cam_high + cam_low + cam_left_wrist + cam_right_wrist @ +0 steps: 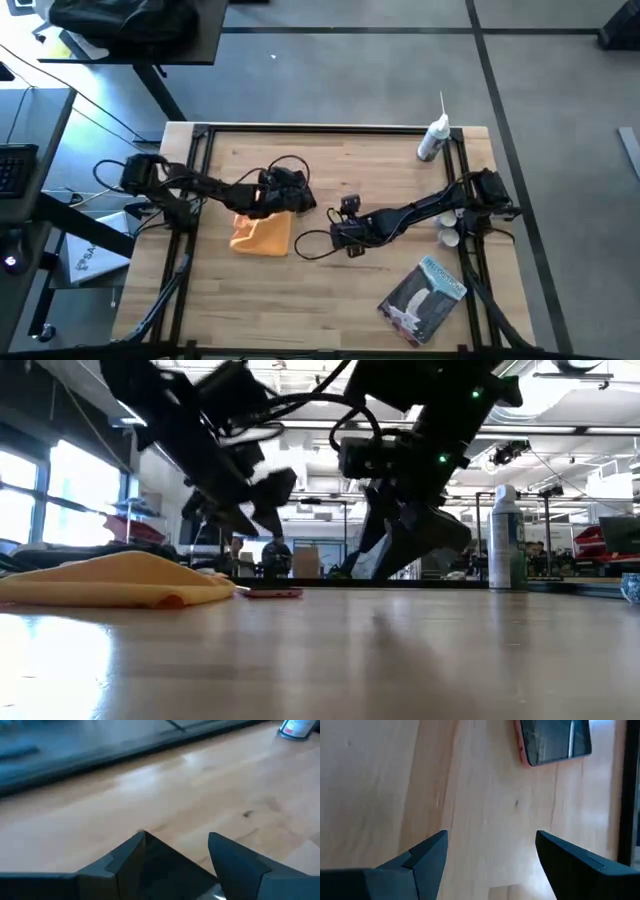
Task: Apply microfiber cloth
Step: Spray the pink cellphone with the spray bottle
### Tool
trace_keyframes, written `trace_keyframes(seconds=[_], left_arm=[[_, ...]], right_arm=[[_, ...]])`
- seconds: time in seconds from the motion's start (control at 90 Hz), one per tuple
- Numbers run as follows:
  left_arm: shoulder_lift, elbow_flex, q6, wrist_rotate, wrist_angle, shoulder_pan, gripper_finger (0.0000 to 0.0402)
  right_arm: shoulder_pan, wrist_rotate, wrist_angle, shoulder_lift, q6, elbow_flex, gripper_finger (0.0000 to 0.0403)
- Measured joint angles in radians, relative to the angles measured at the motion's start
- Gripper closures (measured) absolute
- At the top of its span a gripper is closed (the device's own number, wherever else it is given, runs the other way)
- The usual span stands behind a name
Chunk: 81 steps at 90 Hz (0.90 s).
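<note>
The orange-yellow microfiber cloth (262,233) lies in a loose heap on the wooden table, left of centre; the low view shows it (120,580) resting flat on the tabletop. My left gripper (290,192) hovers open just past the cloth's far edge, raised off the table (262,495), with nothing between its fingers (177,839). My right gripper (343,237) stands open to the right of the cloth, also holding nothing (491,836). A black phone in a reddish case (555,740) lies flat on the table ahead of the right gripper.
A white spray bottle (432,138) stands at the far right of the table. A grey-blue printed packet (425,297) lies near the front right. Small white cups (450,236) sit beside the right arm. A black frame (200,135) edges the table.
</note>
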Motion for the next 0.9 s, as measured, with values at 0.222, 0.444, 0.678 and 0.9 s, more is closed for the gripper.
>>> trace_keyframes(seconds=[0.222, 0.444, 0.678, 0.9], left_arm=[[0.148, 0.002, -0.195, 0.134, 0.074, -0.001, 0.0204], [0.177, -0.001, -0.062, 0.27, 0.368, -0.1, 0.0204], [0.044, -0.004, 0.017, 0.235, 0.291, -0.157, 0.0204], [-0.003, -0.003, 0.043, 0.23, 0.12, -0.228, 0.0204]], right_arm=[[0.016, -0.019, -0.059, 0.0, 0.039, 0.0, 0.0132], [0.027, -0.019, -0.038, 0.0, -0.006, 0.0, 0.0132], [0.047, -0.065, -0.045, 0.002, -0.126, -0.003, 0.0132], [0.083, -0.046, -0.003, 0.049, -0.305, -0.003, 0.0132]])
